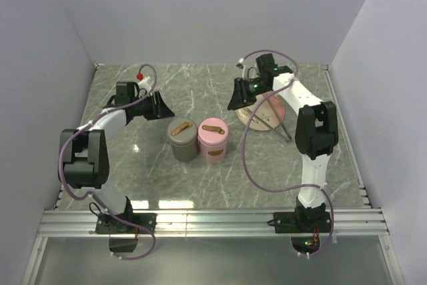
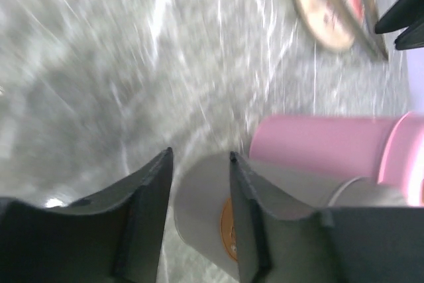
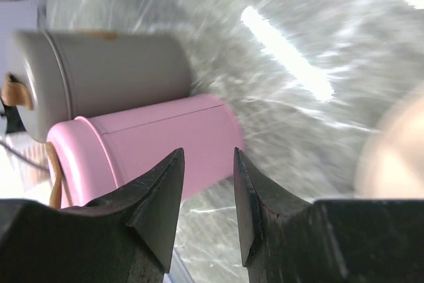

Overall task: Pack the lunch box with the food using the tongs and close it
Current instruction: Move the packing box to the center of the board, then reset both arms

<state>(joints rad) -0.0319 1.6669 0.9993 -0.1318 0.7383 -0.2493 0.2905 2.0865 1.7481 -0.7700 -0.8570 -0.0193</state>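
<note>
The pink lunch box (image 1: pixel 213 140) stands mid-table with its lid and brown strap handle on, touching a grey canister (image 1: pixel 182 140) on its left. In the wrist views the lunch box (image 2: pixel 318 144) (image 3: pixel 165 137) shows blurred. The tongs (image 1: pixel 285 131) lie across the plate (image 1: pixel 257 119) at the back right. I cannot make out any food on that plate. My left gripper (image 1: pixel 162 107) hovers left of and behind the grey canister, open (image 2: pixel 200 154) and empty. My right gripper (image 1: pixel 237 100) hangs over the plate's left edge, open (image 3: pixel 208 152) with nothing between its fingers.
The grey canister (image 2: pixel 199 210) (image 3: pixel 106 71) also carries a brown-handled lid. A red-tipped part of my left arm shows at the back left. Walls close in the table on three sides. The plate (image 2: pixel 324 11) appears at the top of the left wrist view.
</note>
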